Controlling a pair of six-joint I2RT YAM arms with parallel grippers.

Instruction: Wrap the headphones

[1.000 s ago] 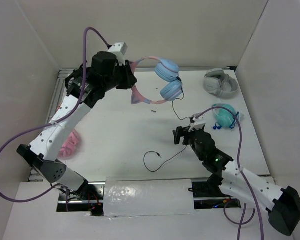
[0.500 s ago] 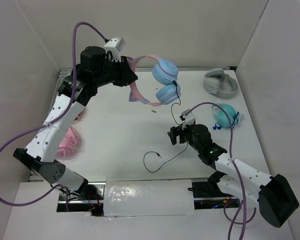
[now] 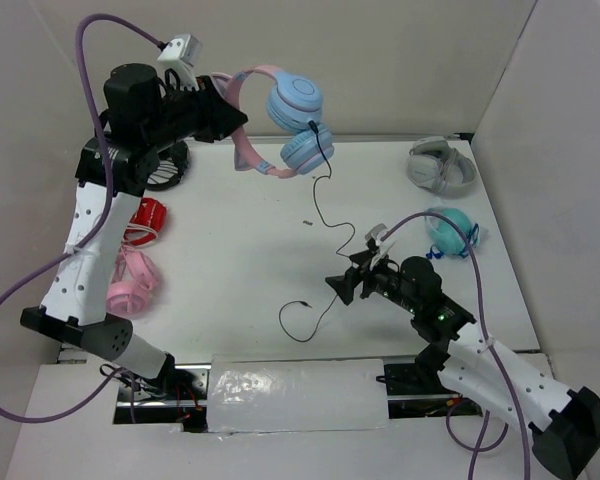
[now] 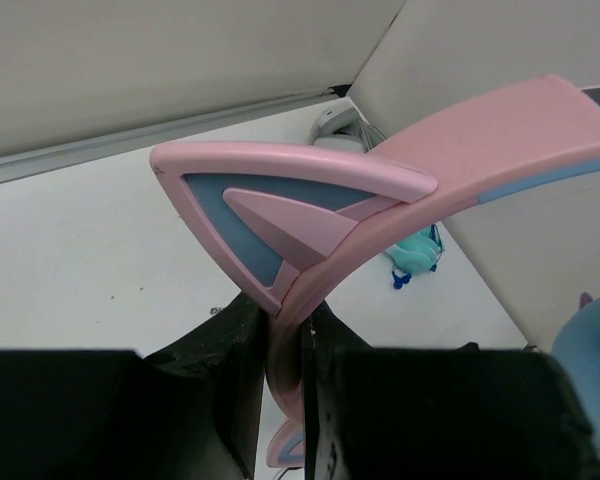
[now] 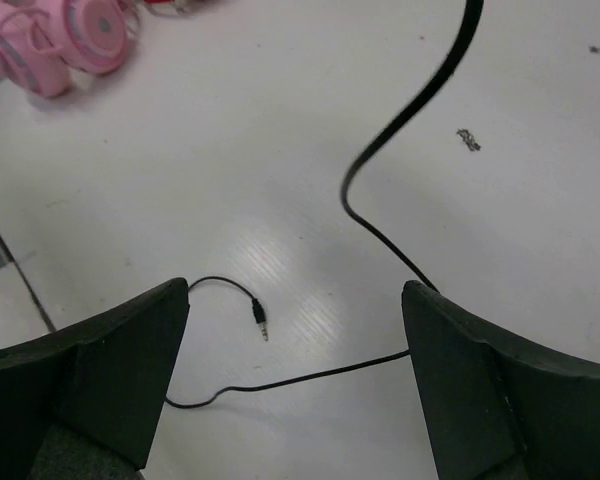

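Ops: headphones [image 3: 295, 100] where?
Rig: aloft, far left. Left gripper [image 4: 285, 340] clamped on pink headband; cable [image 5: 417, 103] trails onto table [image 3: 230, 250].
Ops: right?
Rig: right gripper [image 5: 295, 330] wide apart over cable. Pink headphones [image 3: 130, 285], turquoise headphones [image 3: 448, 230] lie aside.

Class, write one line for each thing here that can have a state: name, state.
headphones: held off the table by the headband
cable: hanging loose, unwrapped, plug end on the table
left gripper: shut on the headband
right gripper: open, empty, above the cable
pink headphones: lying on table
turquoise headphones: lying on table
grey headphones: lying on table
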